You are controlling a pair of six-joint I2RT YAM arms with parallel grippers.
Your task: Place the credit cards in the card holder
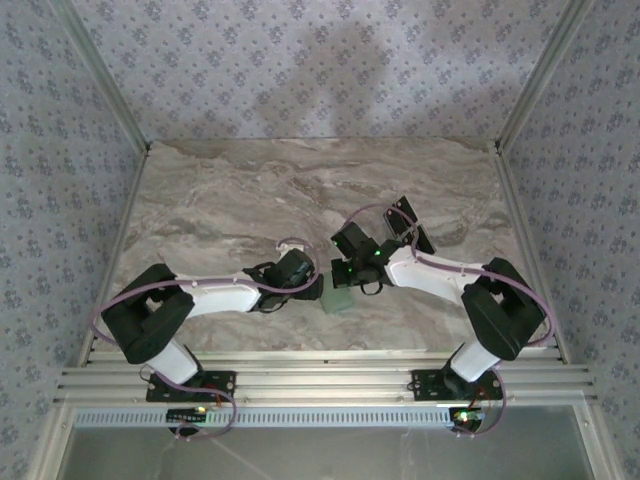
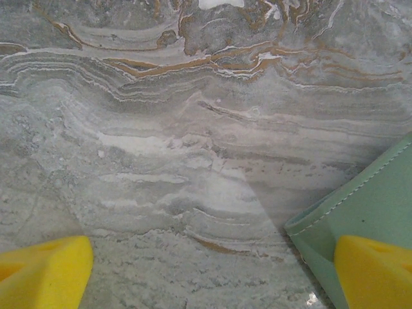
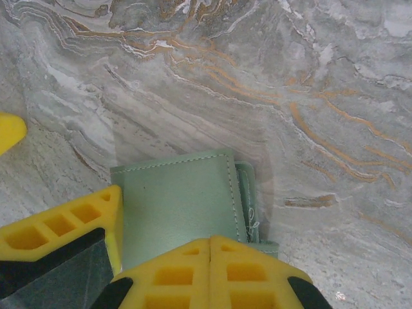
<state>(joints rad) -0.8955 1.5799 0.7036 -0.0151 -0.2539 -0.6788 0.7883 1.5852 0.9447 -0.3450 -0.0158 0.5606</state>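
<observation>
The pale green card holder [image 1: 338, 298] is held tilted above the marble between the two arms. In the right wrist view the card holder [image 3: 180, 206] sits just beyond my right gripper [image 3: 210, 242], whose yellow fingers are shut on it. My left gripper [image 2: 214, 256] is open wide just above the table; its right finger [image 2: 373, 273] is over a corner of the card holder [image 2: 367, 206], and its left finger hangs over bare marble. Two black credit cards [image 1: 410, 225] lie behind the right arm.
The marble table [image 1: 230, 200] is bare across the left and back. Patterned walls and metal rails close it in on three sides. A finger of the left gripper [image 3: 64, 225] shows at the holder's left edge in the right wrist view.
</observation>
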